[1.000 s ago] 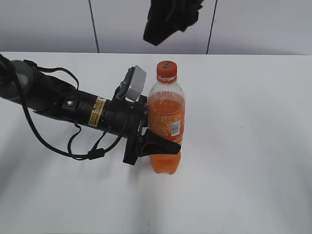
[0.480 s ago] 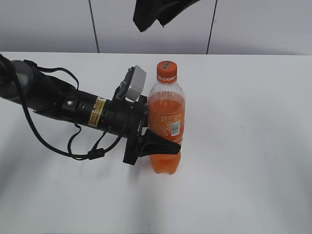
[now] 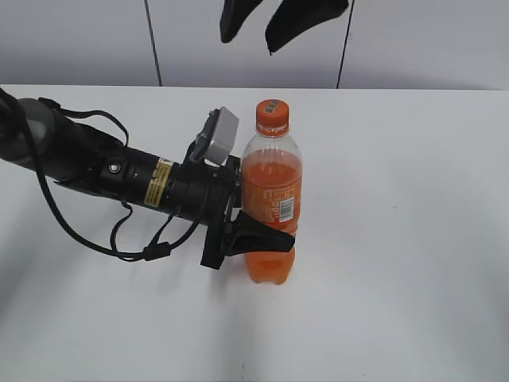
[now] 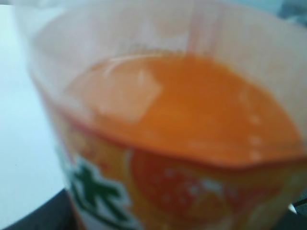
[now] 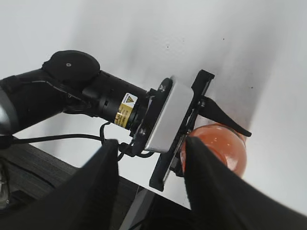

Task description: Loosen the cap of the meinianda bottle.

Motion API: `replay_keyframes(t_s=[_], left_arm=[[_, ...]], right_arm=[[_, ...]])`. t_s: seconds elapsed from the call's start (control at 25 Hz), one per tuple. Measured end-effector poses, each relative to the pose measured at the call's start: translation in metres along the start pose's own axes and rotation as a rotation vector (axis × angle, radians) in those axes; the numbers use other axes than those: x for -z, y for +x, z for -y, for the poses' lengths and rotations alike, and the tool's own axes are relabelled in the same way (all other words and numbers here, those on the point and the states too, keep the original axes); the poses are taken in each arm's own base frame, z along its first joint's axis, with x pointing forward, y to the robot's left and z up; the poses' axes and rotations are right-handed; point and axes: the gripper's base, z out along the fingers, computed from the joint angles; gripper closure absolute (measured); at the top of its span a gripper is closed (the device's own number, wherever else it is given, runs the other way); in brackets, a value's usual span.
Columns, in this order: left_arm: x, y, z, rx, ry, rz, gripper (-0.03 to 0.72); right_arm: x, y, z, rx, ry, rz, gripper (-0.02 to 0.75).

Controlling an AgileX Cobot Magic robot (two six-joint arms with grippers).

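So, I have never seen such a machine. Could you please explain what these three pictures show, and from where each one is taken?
It is a robot with two arms, each ending in an end effector and carrying a small camera at the wrist.

The exterior view looks down at a white table. The left end effector is closed around the lower body of the meinianda bottle, which stands upright with its orange cap on.

The left wrist view is so close that it shows mostly the blurred orange drink and label.

The right wrist view looks down from above. The right end effector, open, hangs over the bottle without touching it. In the exterior view it is the dark shape at the top edge.
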Motion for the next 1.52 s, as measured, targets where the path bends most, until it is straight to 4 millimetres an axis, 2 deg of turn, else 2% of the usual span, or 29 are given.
replay_keyframes(t_s=[0.2,0.32,0.56,0.8,1.08,1.52], left_arm=[[0.000,0.000,0.000,0.001,-0.002,0.001,0.276],[0.000,0.000,0.000,0.001,-0.002,0.002,0.276],[0.000,0.000,0.000,0.002,-0.002,0.002,0.276],[0.000,0.000,0.000,0.002,-0.004,0.003,0.276],[0.000,0.000,0.000,0.004,-0.004,0.004,0.276],[0.000,0.000,0.000,0.006,-0.005,0.005,0.276]], right_arm=[[-0.007,0.004,0.002,-0.052,0.033,-0.016,0.305],[-0.011,0.006,0.006,-0.056,0.057,-0.027,0.278],[-0.020,0.010,0.012,-0.060,0.105,-0.047,0.275],[-0.020,0.010,0.014,-0.061,0.116,-0.045,0.274],[-0.035,0.020,0.021,-0.072,0.145,-0.105,0.272],[-0.044,0.020,0.023,-0.085,0.150,-0.127,0.272]])
